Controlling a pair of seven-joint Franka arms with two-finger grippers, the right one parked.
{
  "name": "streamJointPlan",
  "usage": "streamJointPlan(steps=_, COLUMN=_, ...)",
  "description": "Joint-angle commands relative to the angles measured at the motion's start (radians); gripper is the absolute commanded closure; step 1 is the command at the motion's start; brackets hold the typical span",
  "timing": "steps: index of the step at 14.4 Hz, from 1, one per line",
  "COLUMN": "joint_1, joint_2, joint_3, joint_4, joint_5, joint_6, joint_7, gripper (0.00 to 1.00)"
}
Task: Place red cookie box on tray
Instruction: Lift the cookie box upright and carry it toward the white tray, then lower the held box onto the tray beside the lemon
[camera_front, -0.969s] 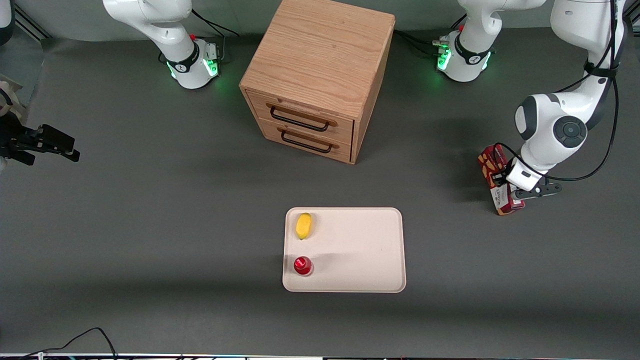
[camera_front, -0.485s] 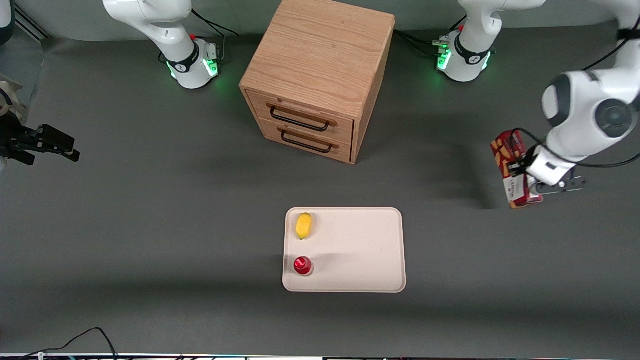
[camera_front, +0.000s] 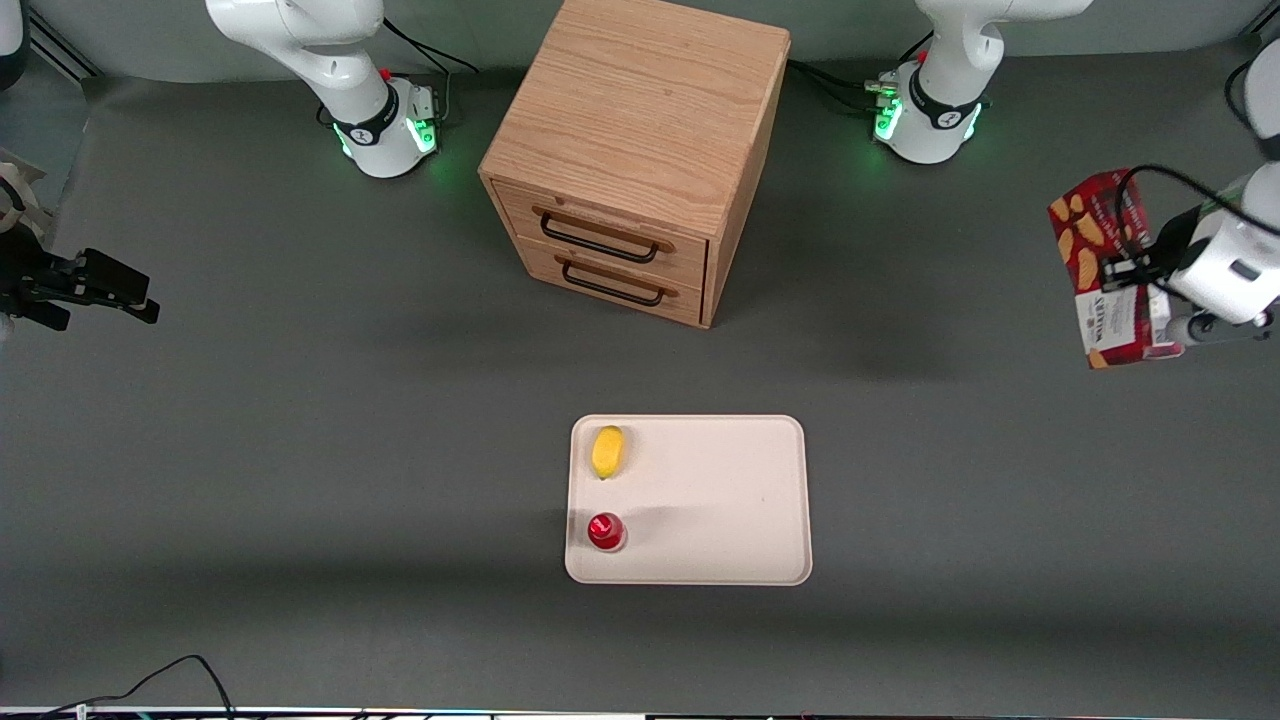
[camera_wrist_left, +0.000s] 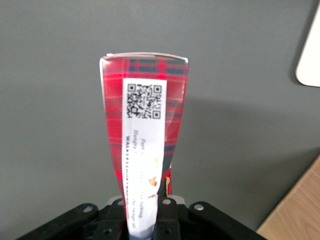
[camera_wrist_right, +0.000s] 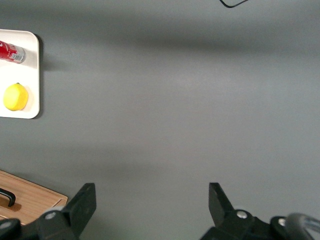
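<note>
The red cookie box (camera_front: 1105, 270), long tartan cardboard printed with tan biscuits and a white QR label, hangs lifted off the grey table (camera_front: 300, 450), clamped in the gripper (camera_front: 1150, 290) jaws. It is at about two o'clock from the smooth cream tray (camera_front: 720, 500), well apart.

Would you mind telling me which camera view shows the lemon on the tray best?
The front view: the lemon lies whole on the tray. The right wrist view shows it at the frame's edge; the left wrist view shows the red cookie box in the gripper but no lemon.
</note>
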Motion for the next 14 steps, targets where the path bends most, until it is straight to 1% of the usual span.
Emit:
streamJointPlan(steps=1, joint_1=-0.029, joint_2=0.061, joint_3=-0.017, joint_4=0.106, joint_5=-0.048, joint_6=-0.057, joint_7=-0.027, gripper=1.0)
streamJointPlan(steps=3, joint_1=-0.029, joint_2=0.107, joint_3=-0.087, joint_4=0.167, joint_5=-0.092, joint_6=-0.057, joint_7=-0.16, gripper=1.0)
streamJointPlan(steps=6, joint_1=-0.035, joint_2=0.237, joint_3=-0.231, joint_4=0.283, joint_5=-0.128, joint_6=-0.037, joint_7=-0.456, gripper=1.0)
streamJointPlan(steps=8, joint_1=-0.046, joint_2=0.331, joint_3=-0.333, joint_4=0.313, joint_5=-0.128, joint_6=0.077, joint_7=-0.64, gripper=1.0)
streamJointPlan(steps=10, joint_1=-0.075, joint_2=0.432, joint_3=-0.367, joint_4=0.385, joint_5=-0.123, joint_6=0.171, joint_7=-0.75, gripper=1.0)
streamJointPlan(steps=12, joint_1=-0.116, joint_2=0.538, joint_3=-0.367, joint_4=0.495, joint_5=-0.116, joint_6=0.184, joint_7=-0.805, gripper=1.0)
streamJointPlan(steps=13, joint_1=-0.139, joint_2=0.593, joint_3=-0.367, joint_4=0.558, joint_5=-0.099, joint_6=0.185, joint_7=-0.821, gripper=1.0)
streamJointPlan(steps=14, joint_1=-0.155, joint_2=0.638, joint_3=-0.367, joint_4=0.591, joint_5=-0.08, joint_6=0.209, joint_7=-0.836, gripper=1.0)
